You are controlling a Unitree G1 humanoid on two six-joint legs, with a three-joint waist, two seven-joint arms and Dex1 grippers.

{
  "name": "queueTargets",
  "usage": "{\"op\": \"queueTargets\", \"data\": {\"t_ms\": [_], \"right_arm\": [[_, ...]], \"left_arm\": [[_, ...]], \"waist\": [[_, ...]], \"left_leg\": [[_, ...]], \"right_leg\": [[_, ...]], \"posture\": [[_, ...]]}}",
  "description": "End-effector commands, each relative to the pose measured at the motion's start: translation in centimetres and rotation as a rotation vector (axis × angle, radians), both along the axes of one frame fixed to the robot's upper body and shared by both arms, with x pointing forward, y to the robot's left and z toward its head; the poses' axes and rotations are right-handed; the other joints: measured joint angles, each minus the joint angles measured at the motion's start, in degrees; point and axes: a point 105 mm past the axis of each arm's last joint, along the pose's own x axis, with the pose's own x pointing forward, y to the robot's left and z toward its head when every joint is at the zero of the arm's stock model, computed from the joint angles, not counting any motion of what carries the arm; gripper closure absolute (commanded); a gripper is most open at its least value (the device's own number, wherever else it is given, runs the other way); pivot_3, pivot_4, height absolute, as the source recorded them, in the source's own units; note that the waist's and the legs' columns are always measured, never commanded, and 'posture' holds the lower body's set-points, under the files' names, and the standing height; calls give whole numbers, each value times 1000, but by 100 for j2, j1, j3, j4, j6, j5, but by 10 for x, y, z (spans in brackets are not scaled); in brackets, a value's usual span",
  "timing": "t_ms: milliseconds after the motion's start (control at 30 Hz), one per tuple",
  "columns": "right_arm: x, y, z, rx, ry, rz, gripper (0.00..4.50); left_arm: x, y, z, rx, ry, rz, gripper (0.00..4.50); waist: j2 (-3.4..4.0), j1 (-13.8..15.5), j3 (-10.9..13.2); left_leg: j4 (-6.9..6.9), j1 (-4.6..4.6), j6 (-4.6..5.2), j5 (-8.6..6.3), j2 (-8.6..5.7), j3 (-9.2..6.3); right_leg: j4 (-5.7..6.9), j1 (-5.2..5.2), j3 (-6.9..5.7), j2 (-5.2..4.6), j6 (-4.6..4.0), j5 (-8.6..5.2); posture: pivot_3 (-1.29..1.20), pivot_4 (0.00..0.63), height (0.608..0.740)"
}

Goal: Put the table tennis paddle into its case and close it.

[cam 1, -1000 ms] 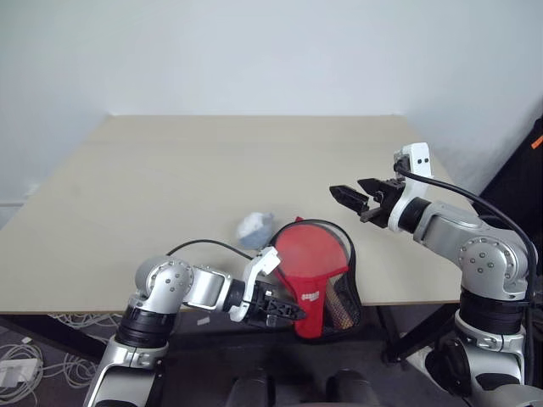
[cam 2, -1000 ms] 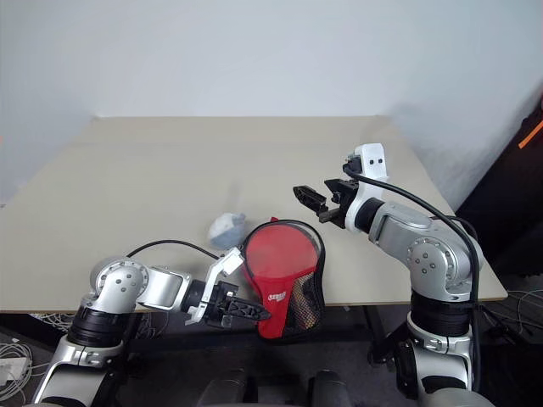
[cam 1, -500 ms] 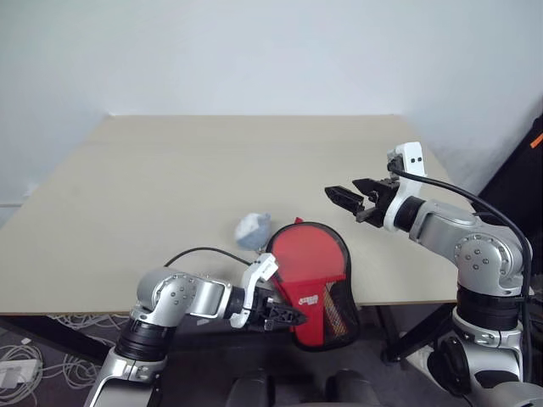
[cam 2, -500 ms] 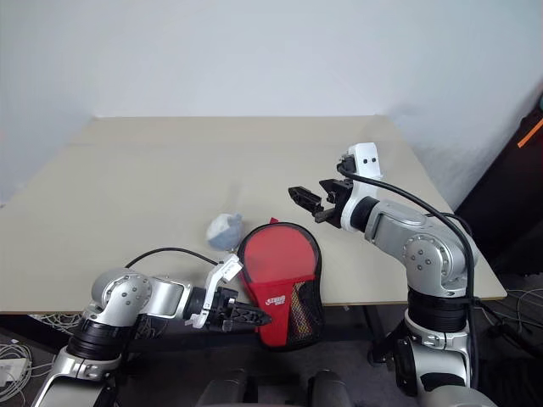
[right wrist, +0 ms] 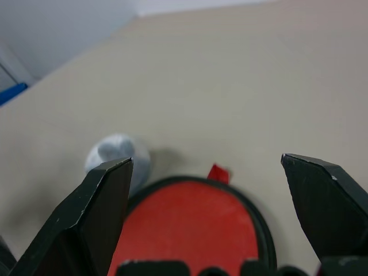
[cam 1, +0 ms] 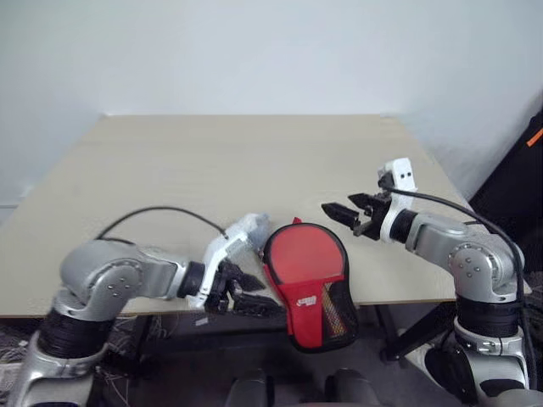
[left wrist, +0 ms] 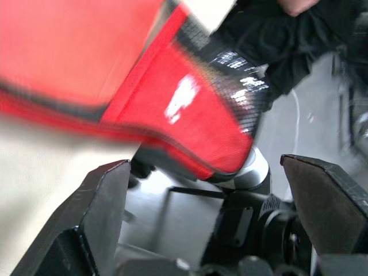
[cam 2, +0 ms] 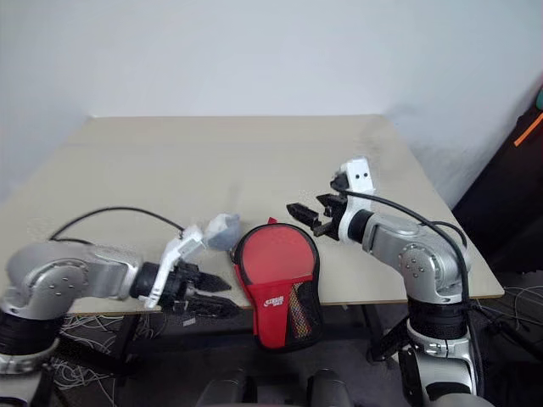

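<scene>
**Both pincers apart, case lying at the counter's near edge**

My left pincer [cam 2: 202,293] has its two black fingers spread wide and holds nothing; it hangs just off the near edge of the counter [cam 1: 212,161], close beside the case [cam 1: 310,280] but apart from it. My right pincer [cam 1: 341,213] is spread as well and empty, poised above the counter just beyond the far side of the case.

The case lies with its round part on the counter, and its narrow end, with the mesh panel, red patch and white logo, sticks out past the near edge and droops. The red face of the table tennis paddle [cam 1: 301,254] shows inside the black edging. I cannot tell whether the zip is shut.

A pale grey-white ball [right wrist: 118,155] rests on the counter just beside the round end of the case, on my left.
</scene>
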Motion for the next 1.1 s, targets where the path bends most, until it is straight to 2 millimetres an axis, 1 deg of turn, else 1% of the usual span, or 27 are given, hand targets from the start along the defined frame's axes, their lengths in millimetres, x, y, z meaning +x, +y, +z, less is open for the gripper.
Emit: {"op": "queueTargets", "data": {"t_ms": [33,100,200,233,300,333,367,400,467,633,700,833,967,1100], "right_arm": [[5,3,5,-17,-57,-2,184],[7,4,3,-20,-57,-8,654],[10,14,-1,-41,-67,17,1711],[11,17,-1,-48,-71,26,2126],[13,21,-3,-52,-74,30,2803],[14,23,-5,-53,-73,31,3115],[16,25,-6,-53,-70,32,3582],[17,27,-8,-54,-69,34,3921],[18,32,-10,-54,-69,39,4492],[19,44,-19,-78,-73,60,4492],[17,53,-30,-124,-80,87,4492],[15,69,-47,-154,-92,149,4492],[12,85,-67,-129,-71,198,4492],[9,96,-88,-138,-43,224,4492]], "left_arm": [[26,8,37,-80,-207,6,1],[41,15,47,-111,-274,44,0],[86,41,59,-117,-495,203,0],[98,49,59,-119,-534,256,0],[112,59,55,-151,-568,327,0],[117,63,49,-153,-571,357,0],[123,66,42,-145,-591,387,0],[127,69,35,-137,-612,412,0],[131,73,22,-153,-603,463,0],[135,69,0,-191,-568,516,0],[137,67,-11,-194,-547,535,0],[141,68,-24,-187,-521,567,0],[144,66,-33,-187,-499,579,0],[146,63,-41,-182,-484,591,0]], "waist": [[11,-6,7],[11,-5,7],[10,-5,8],[11,-5,8],[8,-7,10],[7,-6,10],[7,-5,10],[2,-5,13],[-1,-1,14],[-10,4,16],[-11,1,16],[-11,-5,16],[-12,-14,15],[-14,-17,14]], "left_leg": [[0,1,0,0,0,2],[0,2,-1,1,1,1],[-2,2,7,6,1,1],[-4,2,20,15,2,1],[-5,2,22,16,2,2],[-4,1,22,16,2,2],[-5,0,22,16,1,3],[-5,0,22,15,1,4],[-6,-4,22,16,1,3],[2,-7,23,16,2,1],[7,-6,23,16,2,1],[8,-4,23,16,3,0],[8,-3,23,16,3,0],[12,-1,23,16,2,-3]], "right_leg": [[0,-1,0,0,-1,1],[3,-2,0,3,-3,2],[2,-3,0,5,-3,2],[2,-3,0,6,-3,2],[2,-2,0,6,-2,2],[2,-2,0,6,-2,2],[0,-1,0,5,-1,2],[-2,-1,1,5,0,3],[-1,-2,1,5,0,3],[5,-2,-1,6,6,15],[7,1,0,6,8,15],[8,2,-1,7,12,14],[8,3,-1,8,12,15],[8,10,-4,9,10,17]], "posture": [[0,0,740],[0,0,740],[0,0,740],[0,0,740],[0,0,740],[0,0,740],[0,0,740],[0,0,740],[0,0,740],[0,0,740],[0,0,740],[0,0,740],[0,0,740],[0,0,740]]}}
